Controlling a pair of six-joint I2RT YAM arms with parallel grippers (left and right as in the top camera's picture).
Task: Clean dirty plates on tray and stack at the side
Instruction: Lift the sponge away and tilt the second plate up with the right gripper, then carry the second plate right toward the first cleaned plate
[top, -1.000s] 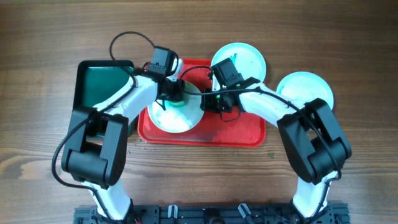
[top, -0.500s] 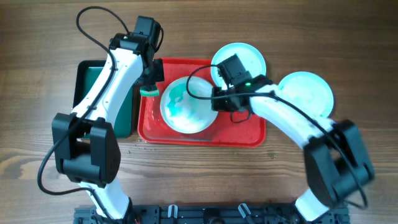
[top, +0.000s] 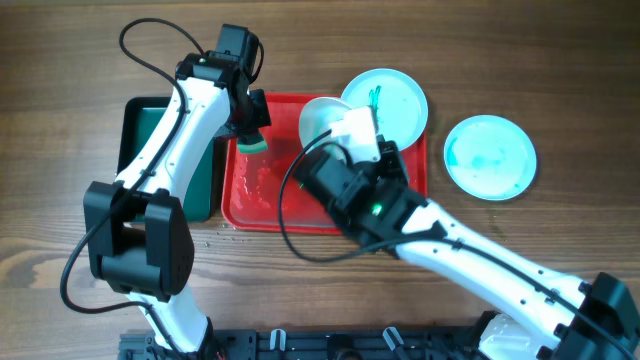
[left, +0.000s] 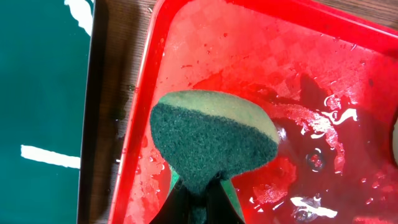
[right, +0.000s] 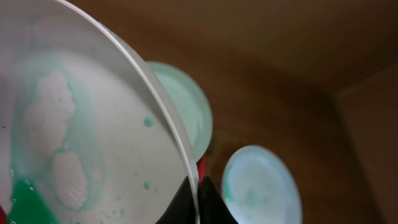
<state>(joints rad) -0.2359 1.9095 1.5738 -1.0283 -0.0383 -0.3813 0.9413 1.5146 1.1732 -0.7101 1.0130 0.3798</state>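
The red tray (top: 258, 200) lies mid-table, wet and bare on its left half. My right gripper (top: 335, 140) is shut on the rim of a dirty plate (top: 318, 118) and holds it tilted on edge above the tray. In the right wrist view the jaws (right: 197, 186) pinch that rim, and the plate (right: 81, 143) shows green smears. A second plate (top: 388, 98) rests at the tray's far right corner. A third plate (top: 490, 157) lies on the table to the right. My left gripper (top: 250, 128) is shut on a green sponge (left: 211, 140) above the tray's left edge (left: 143, 93).
A dark green tray (top: 150, 130) sits just left of the red tray and also shows in the left wrist view (left: 37, 93). Water pools on the red tray floor (left: 311, 124). My raised right arm (top: 450, 250) crosses over the tray's front right part. Bare wood surrounds the trays.
My right arm has lifted the plate off the tray and tilted it on edge, rising toward the camera. My left gripper, holding the sponge, left the plate earlier and has risen above the tray's left edge.
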